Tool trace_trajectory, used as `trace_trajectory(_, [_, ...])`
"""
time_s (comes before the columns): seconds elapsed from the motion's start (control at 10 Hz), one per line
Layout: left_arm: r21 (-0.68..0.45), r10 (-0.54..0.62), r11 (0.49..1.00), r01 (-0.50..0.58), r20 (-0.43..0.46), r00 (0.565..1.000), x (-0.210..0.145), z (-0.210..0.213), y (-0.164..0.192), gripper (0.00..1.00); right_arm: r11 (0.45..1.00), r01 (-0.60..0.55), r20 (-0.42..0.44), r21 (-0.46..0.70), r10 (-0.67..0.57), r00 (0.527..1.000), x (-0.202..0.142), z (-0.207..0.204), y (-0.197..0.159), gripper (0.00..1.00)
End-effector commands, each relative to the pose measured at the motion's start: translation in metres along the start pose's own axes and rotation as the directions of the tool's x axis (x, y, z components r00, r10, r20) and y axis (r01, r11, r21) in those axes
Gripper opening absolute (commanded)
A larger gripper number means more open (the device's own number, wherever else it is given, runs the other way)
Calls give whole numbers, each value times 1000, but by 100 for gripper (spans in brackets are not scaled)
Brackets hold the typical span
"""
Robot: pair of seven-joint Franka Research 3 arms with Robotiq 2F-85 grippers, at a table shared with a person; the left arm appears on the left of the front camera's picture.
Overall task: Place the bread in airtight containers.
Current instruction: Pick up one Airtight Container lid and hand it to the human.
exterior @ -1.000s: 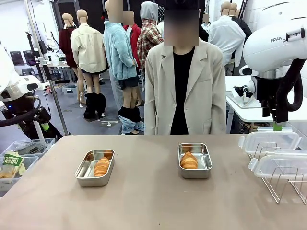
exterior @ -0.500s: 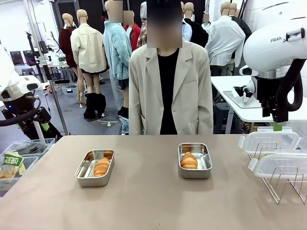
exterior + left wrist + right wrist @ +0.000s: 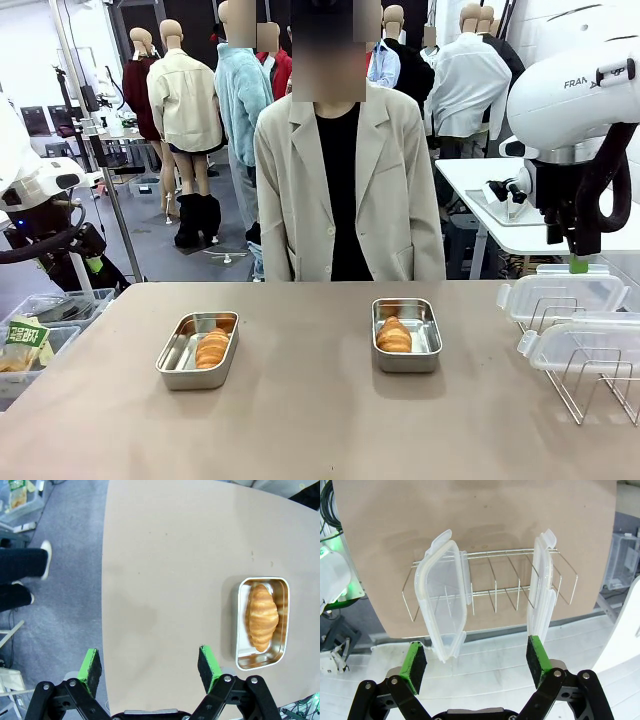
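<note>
Steel pans, two of them, sit on the tan counter in the front view: one pan lies left of centre and the other pan lies right of centre, well apart. Each holds a single golden-brown pastry, one in the left-hand pan and one in the right-hand pan, making two pastries in all. Both pans are uncovered.

Two clear plastic lids stand on edge in one wire rack at the right of the frame, the first lid behind the second lid. One person in a beige jacket stands at the far side of the counter, at the top centre of the frame.

From the left wrist, the left fingers are spread wide and hold nothing. They hang over the counter's edge at the bottom of the frame, with one pan and its pastry at the right, apart from them.

From the right wrist, the right fingers are also spread wide and empty. They rise at the bottom of the frame, with the rack and its two lids at centre frame beyond them, one lid near each green pad.
</note>
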State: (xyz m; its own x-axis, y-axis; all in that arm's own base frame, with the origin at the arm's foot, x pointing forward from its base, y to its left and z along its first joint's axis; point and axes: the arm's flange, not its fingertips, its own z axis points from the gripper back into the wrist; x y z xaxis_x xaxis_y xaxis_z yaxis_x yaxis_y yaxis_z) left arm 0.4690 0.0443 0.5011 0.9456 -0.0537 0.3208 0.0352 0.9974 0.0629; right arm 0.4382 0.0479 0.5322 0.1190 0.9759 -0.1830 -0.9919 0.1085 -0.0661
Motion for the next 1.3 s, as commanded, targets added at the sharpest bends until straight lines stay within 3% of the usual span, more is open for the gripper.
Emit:
trace_trajectory(0.0, [8, 15, 1000, -15, 2, 1000, -1, 1, 0, 100, 1000, 13, 4, 3, -13, 1000, 3, -1, -1, 100])
trace_trajectory(0.5, [8, 15, 1000, -15, 2, 1000, -1, 1, 0, 100, 999, 43, 5, -26, -43, 999, -40, -22, 43, 100])
trace_trajectory(1.0, [8, 15, 1000, -15, 2, 1000, -1, 1, 0, 100, 992, -29, 25, 125, 26, 999, -43, -66, 33, 100])
trace_trajectory(1.2, [8, 15, 1000, -15, 2, 1000, -1, 1, 0, 100, 994, -22, 13, 110, 21, 1000, -40, -79, 35, 100])
